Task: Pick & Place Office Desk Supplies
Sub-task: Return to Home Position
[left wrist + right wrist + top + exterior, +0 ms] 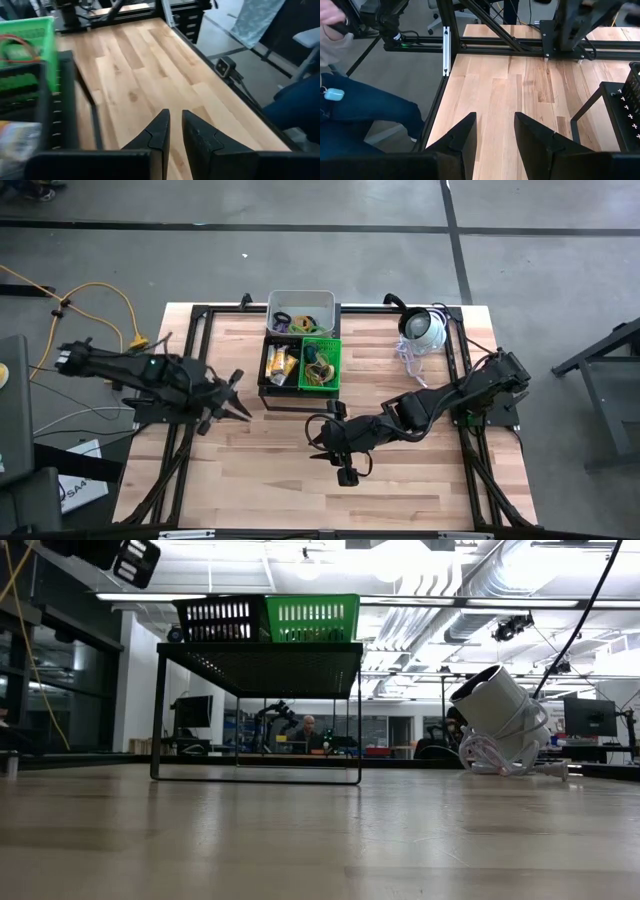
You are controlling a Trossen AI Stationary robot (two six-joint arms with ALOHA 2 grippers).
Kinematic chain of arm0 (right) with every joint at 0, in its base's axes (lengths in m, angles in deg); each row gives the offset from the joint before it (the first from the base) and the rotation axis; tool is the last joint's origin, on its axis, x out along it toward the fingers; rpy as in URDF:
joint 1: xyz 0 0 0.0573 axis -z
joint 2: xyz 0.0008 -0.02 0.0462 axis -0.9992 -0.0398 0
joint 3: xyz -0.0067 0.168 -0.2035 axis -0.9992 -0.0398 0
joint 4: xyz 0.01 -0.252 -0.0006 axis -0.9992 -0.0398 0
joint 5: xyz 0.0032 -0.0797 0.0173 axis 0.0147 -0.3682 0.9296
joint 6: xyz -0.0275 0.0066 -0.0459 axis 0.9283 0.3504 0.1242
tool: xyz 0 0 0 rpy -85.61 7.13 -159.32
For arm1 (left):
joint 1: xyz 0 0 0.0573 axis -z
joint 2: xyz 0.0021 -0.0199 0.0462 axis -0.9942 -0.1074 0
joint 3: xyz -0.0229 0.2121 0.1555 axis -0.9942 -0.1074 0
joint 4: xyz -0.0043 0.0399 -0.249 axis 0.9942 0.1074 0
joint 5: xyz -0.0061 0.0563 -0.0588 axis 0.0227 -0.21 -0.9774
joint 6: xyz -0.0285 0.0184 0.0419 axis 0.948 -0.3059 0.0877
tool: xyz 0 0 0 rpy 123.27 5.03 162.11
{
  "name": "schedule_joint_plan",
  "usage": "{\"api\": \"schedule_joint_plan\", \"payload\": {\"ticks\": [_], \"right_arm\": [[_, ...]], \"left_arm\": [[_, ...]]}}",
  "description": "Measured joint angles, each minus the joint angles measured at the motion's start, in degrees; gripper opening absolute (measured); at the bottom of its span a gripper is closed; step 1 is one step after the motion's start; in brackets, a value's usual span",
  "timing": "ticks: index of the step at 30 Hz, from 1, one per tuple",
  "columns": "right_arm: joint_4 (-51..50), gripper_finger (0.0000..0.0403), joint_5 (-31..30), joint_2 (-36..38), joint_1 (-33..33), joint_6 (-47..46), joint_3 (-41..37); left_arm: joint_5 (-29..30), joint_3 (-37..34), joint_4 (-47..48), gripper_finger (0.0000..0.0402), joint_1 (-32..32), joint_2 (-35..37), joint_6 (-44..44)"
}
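1 white dome-shaped device [422, 330] with cable on the wooden table [280, 480], beside the black shelf [258, 668]

On the bench [260, 480] a shelf [285, 393] stands back-centre carrying three bins, the loop bin [300, 294] rearmost, the packet bin [263, 365] and rubber-band bin [338, 365] side by side before it, packets leftward, with the dome device [425, 330] right of the shelf, the left claw [243, 396] left of it, and the right claw [313, 438] in front.

We observed a grey concrete floor [560, 270] crossed by dark lines [300, 227] around the wooden table [260, 470]. Overhead, silver ducts [440, 610] ran beside strip lights [130, 596]. A monitor [192, 712] stood behind, and a person [309, 728] sat far off.
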Motion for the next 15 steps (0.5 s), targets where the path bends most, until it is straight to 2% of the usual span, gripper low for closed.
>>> {"api": "schedule_joint_plan", "payload": {"ticks": [7, 12, 15], "right_arm": [[0.0, 0.012, 0.0, 0.0, 0.0, 0.0, 0.0], [0.0, 0.012, 0.0, 0.0, 0.0, 0.0, 0.0], [0.0, 0.012, 0.0, 0.0, 0.0, 0.0, 0.0]], "left_arm": [[7.7, -7.1, -8.2, 0.0044, 9.1, -0.2, 2.1], [17.7, -9.6, -9.1, 0.0044, 15.0, -0.2, 5.6], [20.4, -11.7, -10.8, 0.0044, 17.8, -0.2, 6.1]]}}
